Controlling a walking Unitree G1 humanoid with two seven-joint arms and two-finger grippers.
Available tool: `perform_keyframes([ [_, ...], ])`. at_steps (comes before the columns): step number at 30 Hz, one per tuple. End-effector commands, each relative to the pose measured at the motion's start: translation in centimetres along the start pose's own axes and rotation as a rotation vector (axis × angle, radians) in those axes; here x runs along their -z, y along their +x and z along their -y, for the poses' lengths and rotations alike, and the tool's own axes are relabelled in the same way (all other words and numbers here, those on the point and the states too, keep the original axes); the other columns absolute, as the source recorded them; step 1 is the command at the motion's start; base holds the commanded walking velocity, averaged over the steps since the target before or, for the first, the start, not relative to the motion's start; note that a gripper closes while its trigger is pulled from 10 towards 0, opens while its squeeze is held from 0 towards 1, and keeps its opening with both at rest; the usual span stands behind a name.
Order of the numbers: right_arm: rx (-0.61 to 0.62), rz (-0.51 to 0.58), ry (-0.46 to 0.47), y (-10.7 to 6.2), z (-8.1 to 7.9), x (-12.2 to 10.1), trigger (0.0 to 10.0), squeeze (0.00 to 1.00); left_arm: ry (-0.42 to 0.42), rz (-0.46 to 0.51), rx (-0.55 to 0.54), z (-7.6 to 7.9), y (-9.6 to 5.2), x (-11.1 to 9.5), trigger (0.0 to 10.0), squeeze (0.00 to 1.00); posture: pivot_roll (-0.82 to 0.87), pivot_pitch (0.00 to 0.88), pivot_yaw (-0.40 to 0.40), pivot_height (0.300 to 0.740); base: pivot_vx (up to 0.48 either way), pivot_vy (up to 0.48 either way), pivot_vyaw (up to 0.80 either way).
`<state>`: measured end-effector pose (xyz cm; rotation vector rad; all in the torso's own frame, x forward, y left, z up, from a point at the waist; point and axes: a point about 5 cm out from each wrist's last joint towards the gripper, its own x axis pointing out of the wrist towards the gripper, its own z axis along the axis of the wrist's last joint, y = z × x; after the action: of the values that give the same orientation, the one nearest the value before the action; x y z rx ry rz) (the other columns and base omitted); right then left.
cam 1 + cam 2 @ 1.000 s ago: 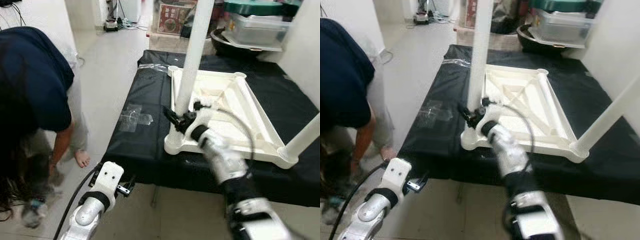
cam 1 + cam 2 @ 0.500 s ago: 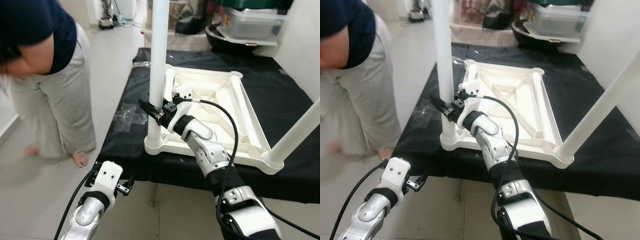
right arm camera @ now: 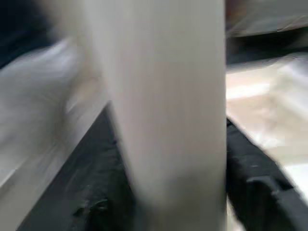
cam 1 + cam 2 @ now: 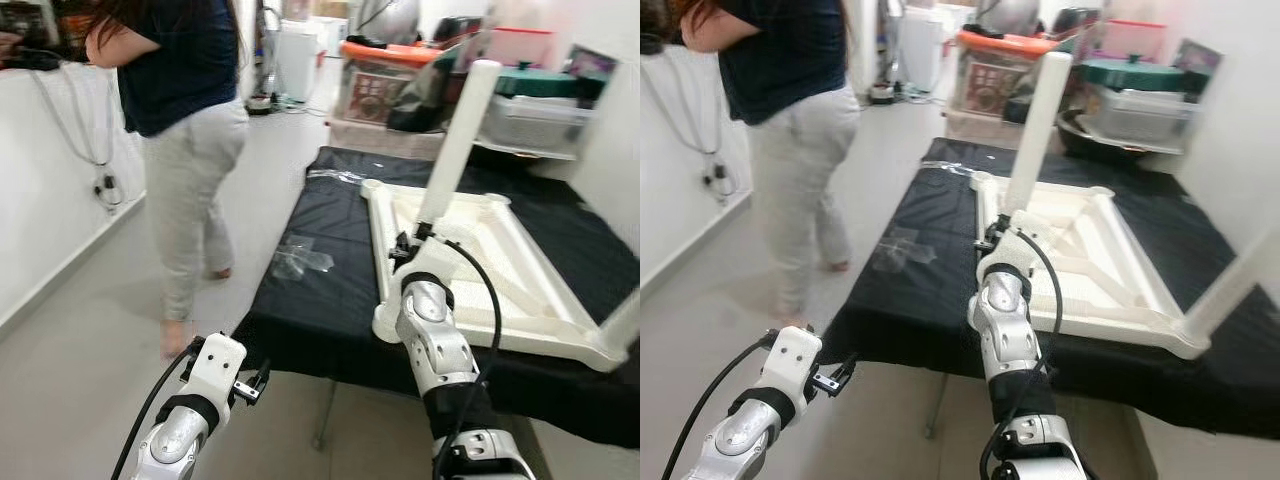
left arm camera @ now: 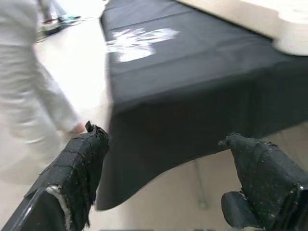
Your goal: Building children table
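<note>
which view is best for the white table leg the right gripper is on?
Left eye view: the white table leg stands whole and sharp, tilted, rising from the upturned tabletop, the right gripper at its base. Right eye view shows the same, softer. Right wrist view: a close blur of it. Left wrist view: the black-covered table.
</note>
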<state>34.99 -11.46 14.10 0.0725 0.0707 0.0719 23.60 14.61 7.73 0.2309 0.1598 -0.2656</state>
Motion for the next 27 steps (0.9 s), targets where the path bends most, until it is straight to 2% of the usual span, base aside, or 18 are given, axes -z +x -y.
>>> perform_keyframes([
  [1, -0.368, -0.028, 0.046, -0.7, -4.3, 0.4, 10.0, 1.00, 0.001, 0.002, 0.012, 0.2, 0.2, -0.1, 10.0, 0.00, 0.12, 0.000, -0.077, 0.740, 0.000, 0.000, 0.00],
  [2, -0.503, 0.007, 0.010, -1.1, -5.2, -0.6, 10.0, 1.00, 0.000, 0.001, 0.009, 0.1, 0.1, 0.0, 10.0, 0.00, 0.12, 0.000, -0.074, 0.740, 0.000, 0.000, 0.00],
  [3, -0.503, 0.007, 0.010, -1.1, -5.2, -0.6, 10.0, 1.00, 0.000, 0.001, 0.009, 0.1, 0.1, 0.0, 10.0, 0.00, 0.12, 0.000, -0.074, 0.740, 0.000, 0.000, 0.00],
  [4, -0.643, 0.031, -0.026, -1.7, -5.8, -1.3, 10.0, 0.00, 0.000, -0.002, 0.007, 0.0, 0.1, 0.1, 10.0, 0.00, 0.12, 0.000, -0.076, 0.740, 0.000, 0.000, 0.00],
  [6, -0.794, 0.065, -0.101, -2.5, -6.4, -2.1, 10.0, 0.00, 0.001, -0.005, 0.008, 0.1, 0.0, 0.2, 10.0, 0.00, 0.13, 0.000, -0.081, 0.740, 0.000, 0.000, 0.00],
  [10, -0.856, 0.083, -0.148, -2.6, -6.6, -2.5, 10.0, 0.00, 0.003, -0.003, 0.008, 0.2, 0.1, 0.1, 10.0, 0.00, 0.13, 0.000, -0.085, 0.740, 0.000, 0.000, 0.00],
  [14, -0.772, 0.043, -0.186, -0.7, -6.9, -1.8, 10.0, 0.00, 0.002, 0.000, -0.003, 0.0, 0.1, 0.0, 10.0, 0.00, 0.15, 0.000, -0.096, 0.740, 0.000, 0.000, 0.00],
  [20, -0.710, -0.032, -0.197, 0.0, -6.8, -1.1, 10.0, 0.00, 0.006, -0.009, -0.014, -0.2, -0.3, 0.2, 10.0, 0.00, 0.15, 0.000, -0.096, 0.740, 0.000, 0.000, 0.00],
  [21, -0.758, -0.042, -0.169, -0.6, -6.6, -1.0, 10.0, 0.00, 0.005, -0.011, -0.017, -0.2, -0.4, 0.3, 10.0, 0.00, 0.16, 0.000, -0.103, 0.740, 0.000, 0.000, 0.00],
  [23, -0.985, -0.031, -0.168, -3.0, -6.5, -1.0, 10.0, 0.00, 0.001, -0.013, -0.018, -0.2, -0.5, 0.4, 10.0, 0.00, 0.15, 0.000, -0.097, 0.740, 0.000, 0.000, 0.00],
  [24, -0.985, -0.031, -0.168, -3.0, -6.5, -1.0, 10.0, 0.00, 0.001, -0.013, -0.018, -0.2, -0.5, 0.4, 10.0, 0.00, 0.15, 0.000, -0.097, 0.740, 0.000, 0.000, 0.00],
  [25, -1.134, -0.061, -0.200, -4.6, -5.9, -0.4, 10.0, 0.00, 0.002, -0.015, -0.011, -0.1, -0.5, 0.4, 10.0, 0.00, 0.14, 0.000, -0.088, 0.740, 0.000, 0.000, 0.00],
  [27, -1.269, -0.118, -0.259, -6.1, -4.9, 0.5, 10.0, 0.00, 0.005, -0.017, 0.003, 0.1, -0.4, 0.5, 10.0, 0.00, 0.13, 0.000, -0.083, 0.740, 0.000, 0.000, 0.00],
])
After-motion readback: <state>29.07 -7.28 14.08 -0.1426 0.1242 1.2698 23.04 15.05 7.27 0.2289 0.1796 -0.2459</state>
